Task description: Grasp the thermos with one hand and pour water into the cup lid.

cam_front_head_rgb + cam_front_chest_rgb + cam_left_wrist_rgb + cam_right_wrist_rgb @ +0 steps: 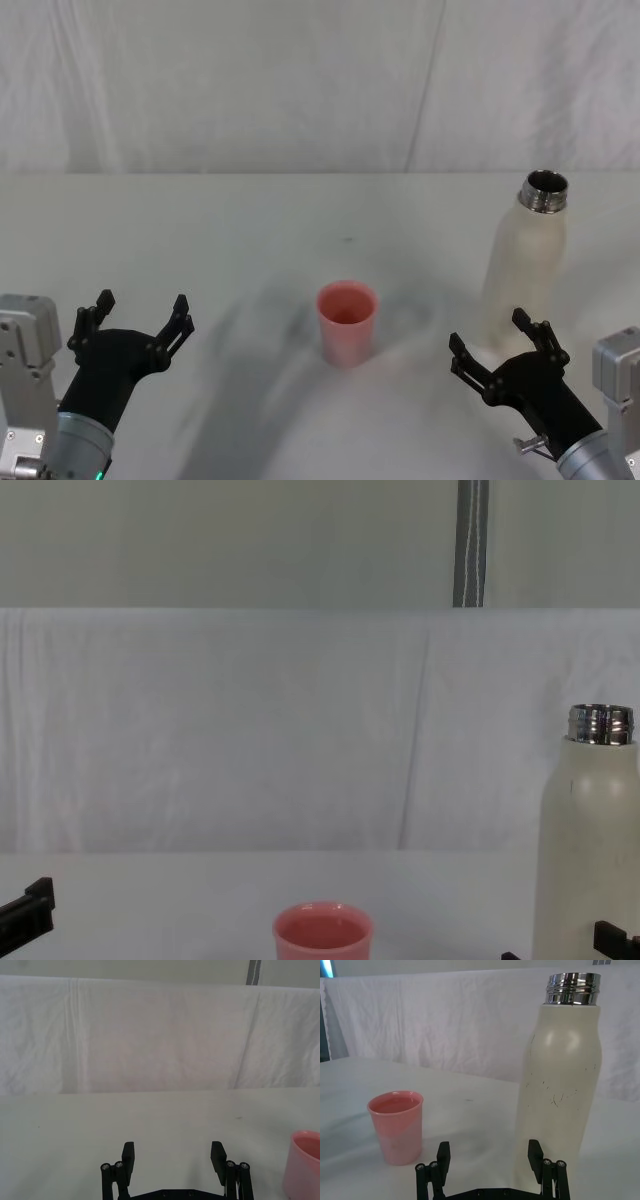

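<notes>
A tall cream-white matte thermos (527,268) with rounded shoulders and a shiny threaded steel neck stands upright and uncapped on the white table (250,230), toward the robot's right. Taking this bottle as the landmark, the small salmon-pink cup lid (347,323) with straight walls and a thick rim sits upright to its left, well apart from it and a little nearer the robot.

The right gripper (509,346), black with paired fingers, sits just in front of the thermos's base on the robot's side, its jaws spread wide and holding nothing. In the right wrist view the thermos (561,1082) rises directly beyond the right gripper (490,1154), offset toward one finger rather than centred in the gap; that finger's tip overlaps the bottle's lower body in the picture, but whether it touches cannot be told. The cup lid (397,1125) stands off to the other side, outside the jaws.

The left gripper (138,316) is far to the left of the thermos, beyond the cup lid, also with its jaws spread apart and empty. Its wrist view shows the left gripper (173,1155) facing bare table, with the cup lid (303,1164) at the frame's edge, clear of the fingers.

In the chest view the thermos (585,840) towers over the cup lid (323,932).
</notes>
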Robot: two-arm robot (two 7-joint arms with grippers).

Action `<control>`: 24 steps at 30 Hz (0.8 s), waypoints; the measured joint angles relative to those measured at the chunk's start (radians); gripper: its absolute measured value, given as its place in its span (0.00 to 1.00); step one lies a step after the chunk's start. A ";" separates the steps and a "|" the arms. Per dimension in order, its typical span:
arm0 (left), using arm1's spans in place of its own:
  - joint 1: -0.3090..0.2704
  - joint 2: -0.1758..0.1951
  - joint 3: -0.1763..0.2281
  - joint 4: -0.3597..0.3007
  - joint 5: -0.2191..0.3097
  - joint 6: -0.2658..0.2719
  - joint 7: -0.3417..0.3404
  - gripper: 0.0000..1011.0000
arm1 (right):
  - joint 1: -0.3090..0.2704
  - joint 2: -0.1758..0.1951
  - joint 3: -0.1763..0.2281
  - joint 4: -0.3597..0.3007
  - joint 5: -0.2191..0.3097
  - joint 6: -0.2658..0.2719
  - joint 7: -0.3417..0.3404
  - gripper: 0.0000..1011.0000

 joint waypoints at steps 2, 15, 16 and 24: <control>0.000 0.000 0.000 0.000 0.000 0.000 0.000 0.99 | 0.002 -0.002 0.000 0.005 0.000 -0.004 0.000 0.99; 0.000 0.000 0.000 0.000 0.000 0.000 0.000 0.99 | 0.001 -0.001 0.000 0.003 0.000 -0.003 0.000 0.99; 0.000 0.000 0.000 0.000 0.000 0.000 0.000 0.99 | 0.001 -0.001 0.000 0.002 0.000 -0.003 0.000 0.99; 0.000 0.000 0.000 0.000 0.000 0.000 0.000 0.99 | 0.000 -0.001 0.001 0.001 0.000 -0.002 0.000 0.99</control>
